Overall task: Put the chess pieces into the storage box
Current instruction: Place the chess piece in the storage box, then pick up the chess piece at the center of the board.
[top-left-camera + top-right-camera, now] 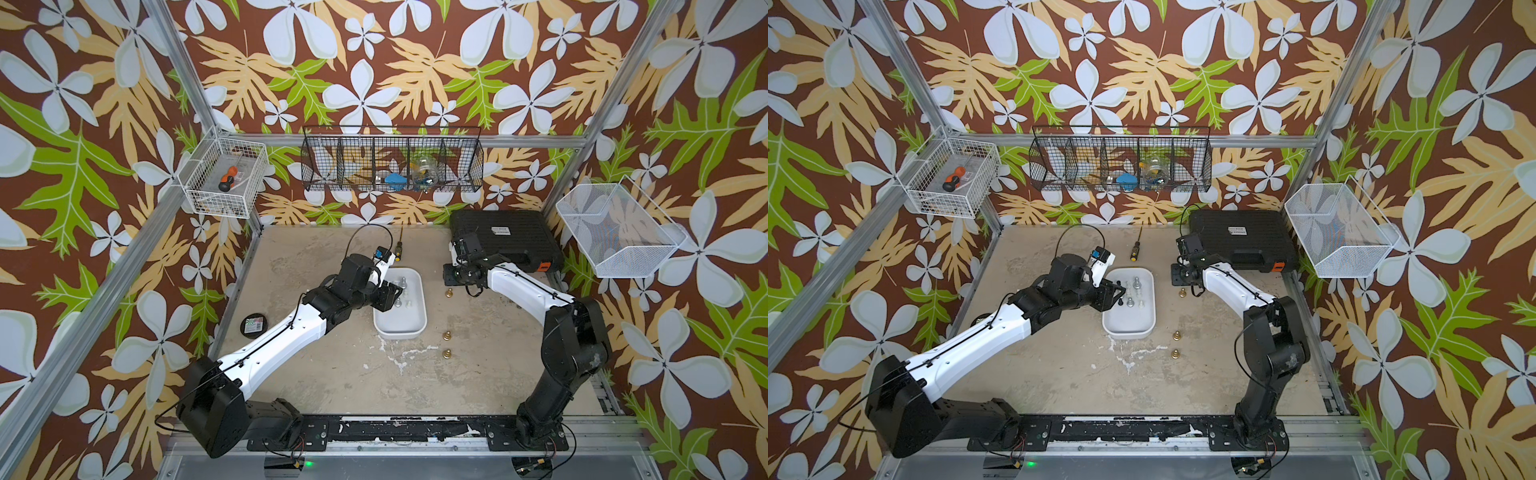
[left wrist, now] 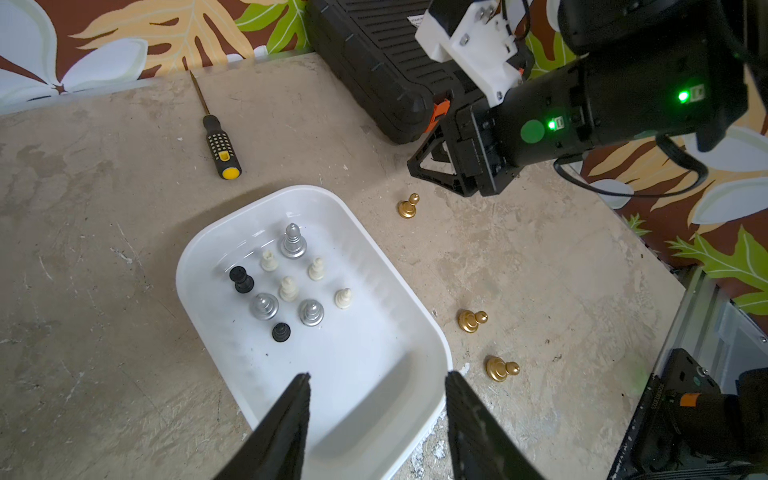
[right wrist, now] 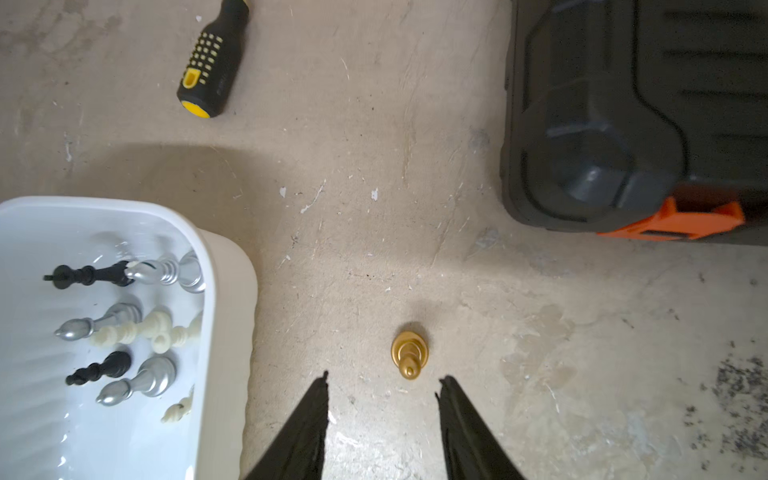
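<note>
While your right tool (image 3: 383, 377) hung open and empty just short of the upright gold pawn (image 3: 409, 353), beside the storage box (image 3: 226, 291) toward the back edge of the worktop (image 3: 374, 166), an off-centre closing could have toppled it; your left tool (image 2: 378, 375) gaped empty too.

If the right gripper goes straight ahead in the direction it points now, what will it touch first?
Most likely the gold chess piece, which stands just ahead of the open right gripper; if it misses that, the table. The depth is unclear.
</note>
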Action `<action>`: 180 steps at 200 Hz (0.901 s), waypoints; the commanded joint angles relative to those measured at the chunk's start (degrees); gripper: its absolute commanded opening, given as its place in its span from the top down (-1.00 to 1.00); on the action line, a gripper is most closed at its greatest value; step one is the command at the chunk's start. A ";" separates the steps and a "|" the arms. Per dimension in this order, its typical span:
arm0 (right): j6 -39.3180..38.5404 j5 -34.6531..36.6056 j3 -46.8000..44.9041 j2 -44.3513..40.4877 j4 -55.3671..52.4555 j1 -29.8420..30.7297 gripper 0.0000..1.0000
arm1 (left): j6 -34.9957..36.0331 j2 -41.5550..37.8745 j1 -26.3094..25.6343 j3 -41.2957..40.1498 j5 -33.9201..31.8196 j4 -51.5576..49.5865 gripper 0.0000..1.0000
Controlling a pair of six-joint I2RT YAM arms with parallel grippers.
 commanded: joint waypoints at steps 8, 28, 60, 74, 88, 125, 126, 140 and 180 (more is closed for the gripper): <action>0.26 -1.13 0.81 1.72 1.96 -0.09 0.04 | 1.47 0.04 0.09 0.51 -1.41 0.11 -0.25; 0.88 -1.89 1.53 2.84 1.79 -0.14 0.03 | 3.61 0.97 0.17 1.16 -3.78 -1.16 -0.32; 1.66 -3.29 0.75 2.82 1.71 -0.09 0.03 | 3.29 3.58 1.80 2.11 -3.78 -2.04 -0.32; 2.10 -3.97 -0.34 2.85 1.63 -0.10 0.03 | 1.97 4.54 2.93 2.65 -2.01 -1.59 -0.32; 2.33 -4.45 -0.86 2.82 1.58 -0.14 0.03 | 0.50 5.31 4.43 3.26 -1.65 -1.53 -0.32; 3.86 -4.82 3.14 5.16 -0.48 -0.18 0.08 | -3.74 7.68 14.22 2.37 2.80 0.19 -0.29; 3.95 -4.81 3.27 5.33 -0.53 -0.18 0.08 | -3.67 7.73 14.41 2.38 2.82 0.20 -0.29; 4.12 -4.80 5.26 6.61 -1.13 -0.19 0.11 | -3.02 8.38 16.76 2.83 2.00 -0.24 -0.26; 5.70 -3.77 6.82 8.79 -1.05 -0.28 0.18 | -1.79 10.96 19.41 3.14 2.21 -2.25 -0.12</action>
